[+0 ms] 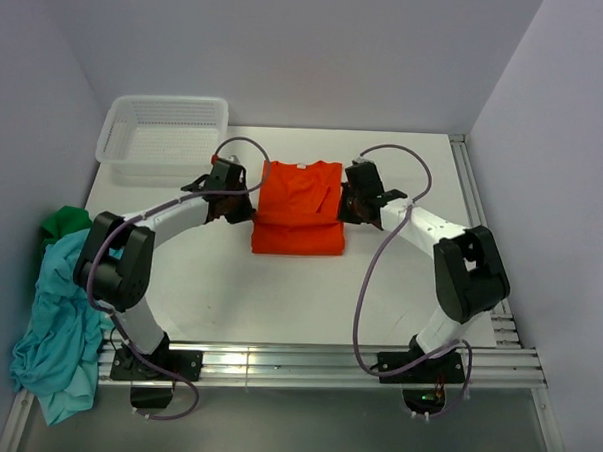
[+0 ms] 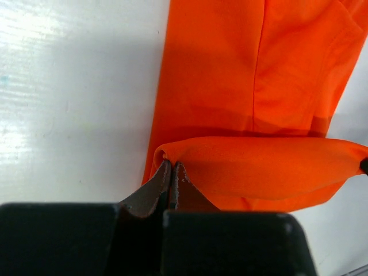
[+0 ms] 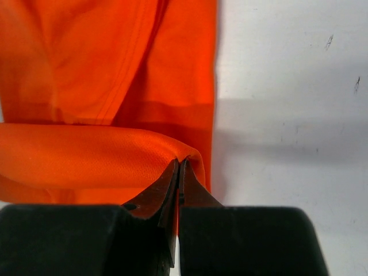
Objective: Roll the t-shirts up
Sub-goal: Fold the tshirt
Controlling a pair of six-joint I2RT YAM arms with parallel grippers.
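Note:
An orange-red t-shirt (image 1: 298, 211) lies folded into a compact rectangle in the middle of the white table (image 1: 424, 171), collar towards the far side. My left gripper (image 1: 248, 208) is shut on the left corner of a lifted fold of the t-shirt (image 2: 253, 167); its fingertips (image 2: 171, 164) pinch the cloth. My right gripper (image 1: 340, 210) is shut on the right corner of the same fold (image 3: 86, 155), gripped at its fingertips (image 3: 180, 162). The fold hangs between both grippers, slightly above the flat part of the shirt. A teal-blue t-shirt (image 1: 57, 325) and a dark green one (image 1: 66, 221) lie heaped at the table's left edge.
A white mesh basket (image 1: 166, 130) stands at the far left corner of the table. Metal rails (image 1: 483, 194) run along the right side and the near edge. Grey walls close the space on three sides.

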